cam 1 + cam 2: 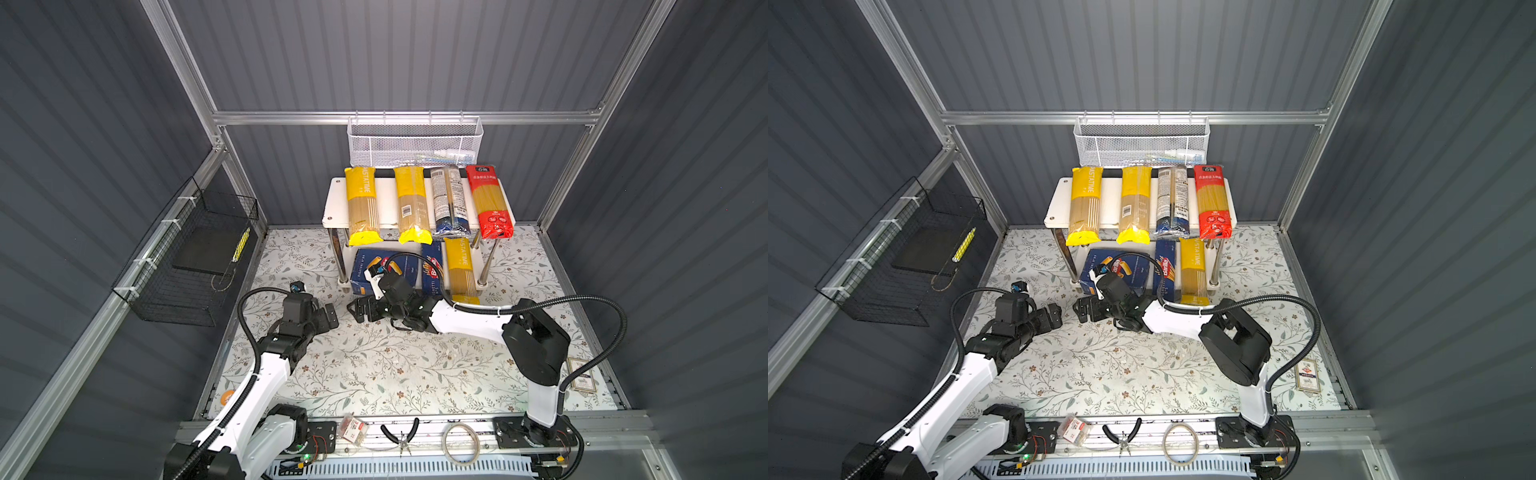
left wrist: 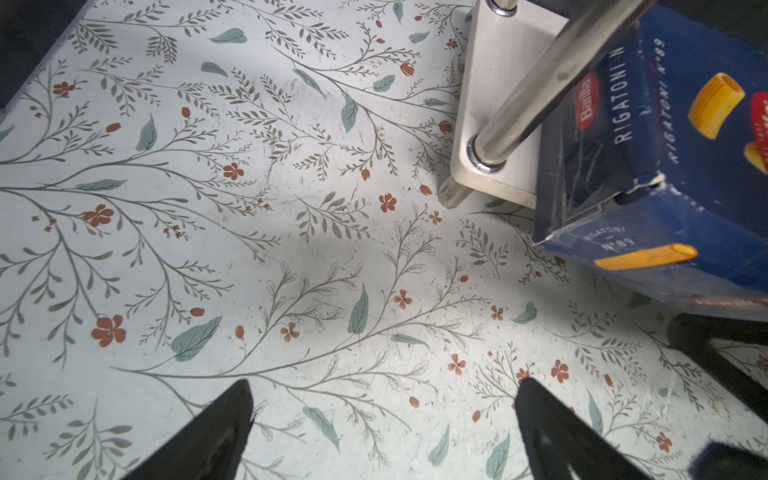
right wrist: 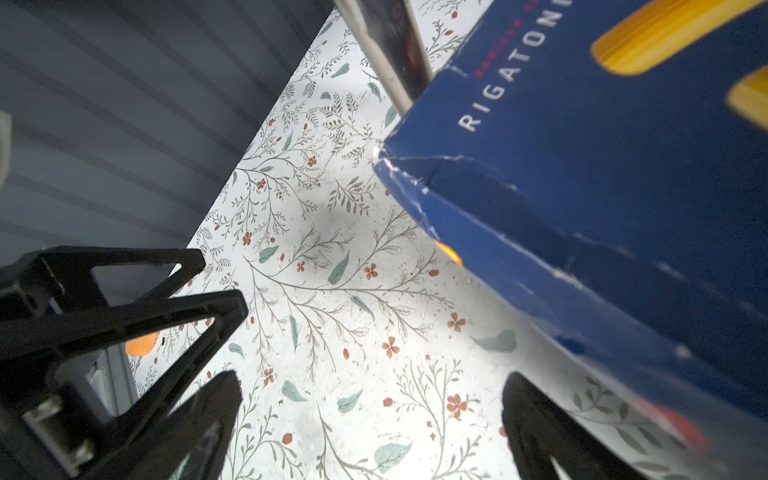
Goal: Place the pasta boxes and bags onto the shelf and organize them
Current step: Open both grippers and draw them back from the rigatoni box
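The right end effector (image 1: 354, 309) is wide open and has nothing in it. It sits low over the flowery worktop (image 1: 374, 365). Just past its fingers is the blue rigatoni box (image 1: 360, 266), which lies on the bottom board of the white shelf (image 1: 334, 203) and sticks out over the front edge. In the right wrist view one finger (image 3: 528, 415) is right by the box's edge, but I cannot tell if they touch. Farther along the bottom board from this end effector are a blue spaghetti box (image 1: 432, 270) and a yellow pasta bag (image 1: 459, 270). Up above it, four pasta bags (image 1: 409, 203) lie side by side on the top board. The left end effector (image 1: 330, 316) is near the right one, on the side away from the boxes. It is open too, with only worktop between its fingers (image 2: 232, 415).
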You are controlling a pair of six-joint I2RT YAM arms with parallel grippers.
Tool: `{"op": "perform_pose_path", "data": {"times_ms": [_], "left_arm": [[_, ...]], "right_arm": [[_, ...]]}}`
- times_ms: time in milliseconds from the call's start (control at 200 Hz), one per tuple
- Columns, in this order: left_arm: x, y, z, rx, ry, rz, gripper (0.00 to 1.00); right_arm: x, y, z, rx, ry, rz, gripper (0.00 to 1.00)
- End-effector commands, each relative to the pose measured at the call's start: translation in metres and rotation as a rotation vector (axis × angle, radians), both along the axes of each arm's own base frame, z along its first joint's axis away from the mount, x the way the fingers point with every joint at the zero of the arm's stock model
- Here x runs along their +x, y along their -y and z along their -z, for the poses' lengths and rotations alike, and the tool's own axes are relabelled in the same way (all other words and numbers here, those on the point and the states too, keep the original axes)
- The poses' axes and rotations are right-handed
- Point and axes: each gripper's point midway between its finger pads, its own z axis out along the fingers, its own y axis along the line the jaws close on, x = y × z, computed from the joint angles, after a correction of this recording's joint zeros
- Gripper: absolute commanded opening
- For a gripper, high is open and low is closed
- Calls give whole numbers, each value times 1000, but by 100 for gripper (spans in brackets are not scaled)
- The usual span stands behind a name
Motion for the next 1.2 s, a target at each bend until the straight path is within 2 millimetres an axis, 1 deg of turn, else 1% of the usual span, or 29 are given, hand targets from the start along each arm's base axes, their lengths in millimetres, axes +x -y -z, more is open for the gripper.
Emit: {"op": "perform_pose_path", "data": {"times_ms": [0, 155, 385, 500, 695, 840, 995, 1105, 1150, 1195], "left_arm": [[4, -3, 3, -2, 10, -22, 99], [7, -5, 4, 20, -11, -22, 99], [7, -4, -3, 24, 1, -11, 100], [9, -3, -1, 23, 1, -6, 99], [12, 0, -1, 19, 6, 7, 99], [11, -2, 0, 31, -2, 7, 99], [12, -4, -5, 39, 19, -5, 99], [15, -6, -8, 52, 26, -8, 99], [16, -6, -9, 61, 29, -5, 99], [16, -7, -11, 72, 37, -3, 99]], "right_arm": [[17, 3, -12, 9, 36, 48, 99], [28, 16, -2, -49, 51, 81, 99], [37, 25, 8, -89, 40, 87, 99], [41, 26, 8, -92, 39, 86, 99], [47, 22, 15, -111, 45, 82, 99], [51, 17, 12, -117, 56, 68, 99], [53, 14, 4, -122, 73, 52, 99], [52, 18, -1, -137, 86, 55, 99], [48, 21, -4, -142, 86, 47, 99], [40, 29, -4, -152, 87, 46, 99]]}}
